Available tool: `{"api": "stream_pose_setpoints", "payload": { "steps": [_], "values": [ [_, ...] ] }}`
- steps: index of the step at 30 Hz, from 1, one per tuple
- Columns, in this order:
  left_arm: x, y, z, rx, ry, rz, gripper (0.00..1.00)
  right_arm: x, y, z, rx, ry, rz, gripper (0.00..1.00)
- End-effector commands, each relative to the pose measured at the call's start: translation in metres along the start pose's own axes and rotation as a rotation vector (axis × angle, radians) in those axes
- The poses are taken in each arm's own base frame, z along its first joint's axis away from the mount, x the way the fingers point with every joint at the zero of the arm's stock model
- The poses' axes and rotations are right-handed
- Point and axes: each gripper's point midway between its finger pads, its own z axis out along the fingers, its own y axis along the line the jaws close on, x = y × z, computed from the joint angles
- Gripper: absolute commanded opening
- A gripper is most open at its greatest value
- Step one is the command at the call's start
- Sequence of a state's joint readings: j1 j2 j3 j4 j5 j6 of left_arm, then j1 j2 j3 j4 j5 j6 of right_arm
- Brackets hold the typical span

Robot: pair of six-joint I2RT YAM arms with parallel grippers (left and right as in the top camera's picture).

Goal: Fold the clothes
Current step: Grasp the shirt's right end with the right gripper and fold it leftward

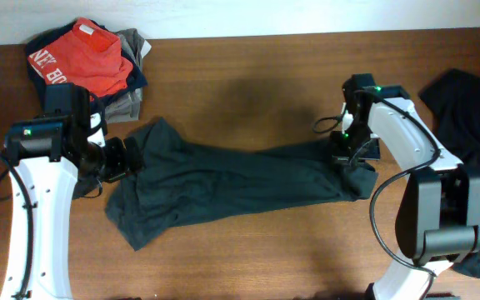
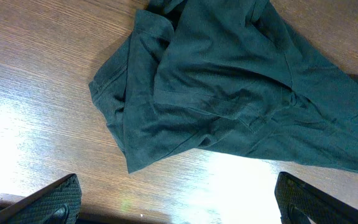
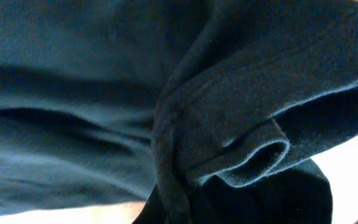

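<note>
The dark green shirt [image 1: 232, 183] is lying crumpled across the middle of the wooden table [image 1: 248, 258], running lengthwise from one arm to the other.

Left end: the left gripper [image 1: 127, 158] is hovering just beside the shirt's edge. In the left wrist view, the shirt [image 2: 229, 81] is lying ahead of the gripper [image 2: 178, 183], whose fingers [image 2: 55, 199] are standing wide apart with only bare table between them.

Right end: the right gripper [image 1: 347, 154] is sitting at the bunched end of the shirt. Folded fabric [image 3: 104, 93] is filling the right wrist view and hiding the fingers, so I cannot tell whether they are clamping it.

A pile of clothes [image 1: 132, 92], with a red garment [image 1: 82, 54] on top, is resting at the table's far left corner. A black garment [image 1: 473, 108] is draping over the right edge.
</note>
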State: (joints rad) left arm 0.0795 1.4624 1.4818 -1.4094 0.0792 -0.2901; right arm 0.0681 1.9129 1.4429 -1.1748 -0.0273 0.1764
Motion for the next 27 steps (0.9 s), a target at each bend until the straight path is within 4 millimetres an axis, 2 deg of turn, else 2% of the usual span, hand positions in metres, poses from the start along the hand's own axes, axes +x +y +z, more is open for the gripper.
{"api": "stream_pose_setpoints", "payload": {
  "steps": [1, 4, 15, 25, 27],
  "values": [
    [0.003, -0.002, 0.001, 0.01, 0.007, 0.018, 0.99, -0.006, 0.013, -0.027, 0.009, -0.067, 0.027, 0.04],
    [0.002, -0.002, 0.001, 0.011, 0.005, 0.018, 0.99, -0.002, 0.024, -0.028, 0.01, -0.061, 0.045, 0.04],
    [0.002, -0.002, 0.001, 0.01, 0.006, 0.018, 0.99, 0.011, 0.067, -0.014, 0.016, -0.059, -0.086, 0.04],
    [0.002, -0.002, 0.001, 0.01, 0.006, 0.018, 0.99, 0.014, 0.091, -0.005, -0.001, -0.056, -0.111, 0.04],
    [0.003, -0.002, 0.001, 0.01, 0.008, 0.018, 0.99, 0.014, 0.094, -0.005, -0.002, -0.062, -0.121, 0.08]
  ]
}}
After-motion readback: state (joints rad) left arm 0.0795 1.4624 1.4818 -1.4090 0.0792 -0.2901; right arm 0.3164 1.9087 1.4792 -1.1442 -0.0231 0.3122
